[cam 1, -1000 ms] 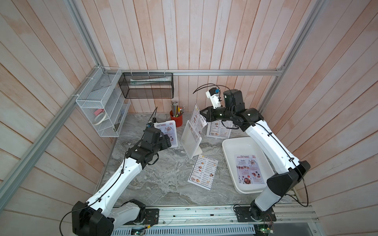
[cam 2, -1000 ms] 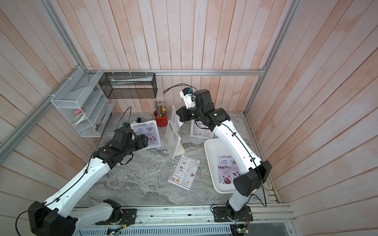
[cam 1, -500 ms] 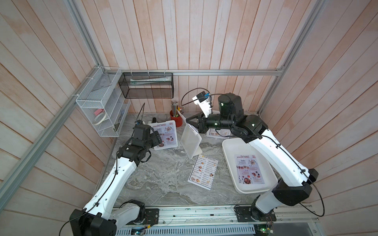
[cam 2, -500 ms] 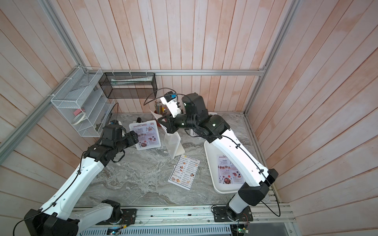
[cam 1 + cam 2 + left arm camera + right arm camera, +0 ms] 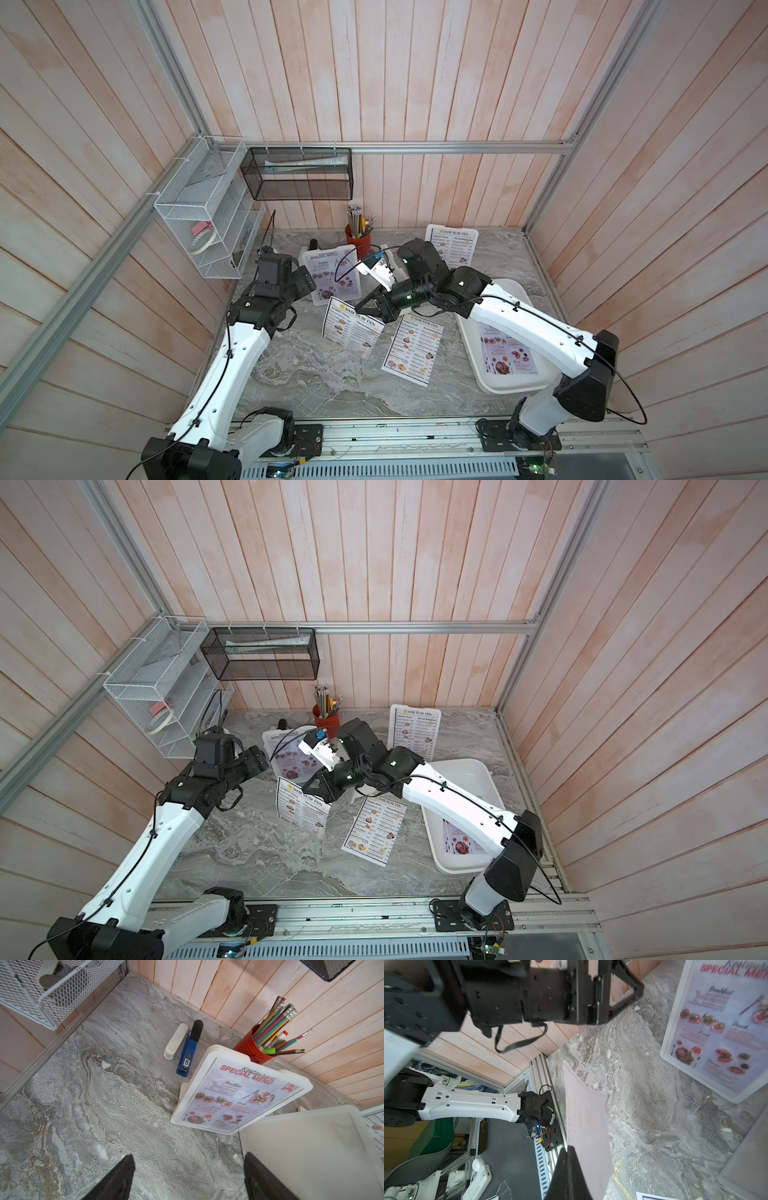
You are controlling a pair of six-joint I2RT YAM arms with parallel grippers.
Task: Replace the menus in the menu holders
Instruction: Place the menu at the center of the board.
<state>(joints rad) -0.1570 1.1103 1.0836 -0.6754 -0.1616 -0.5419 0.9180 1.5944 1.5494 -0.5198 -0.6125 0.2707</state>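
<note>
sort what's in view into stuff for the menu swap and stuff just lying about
Job: held DIM SUM INN menu, flat DIM SUM INN menu, SPECIAL MENU holder, DIM SUM INN holder, tray with SPECIAL MENU sheet.
Lying about: pencil cup, blue stapler, white stapler, tape roll.

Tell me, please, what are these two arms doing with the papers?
The right gripper is shut on a DIM SUM INN sheet, held tilted over the table. The left gripper is open and empty, facing a holder that shows a SPECIAL MENU. The back holder shows DIM SUM INN. A loose sheet of the same kind lies flat on the table, and a SPECIAL MENU sheet lies in the tray.
</note>
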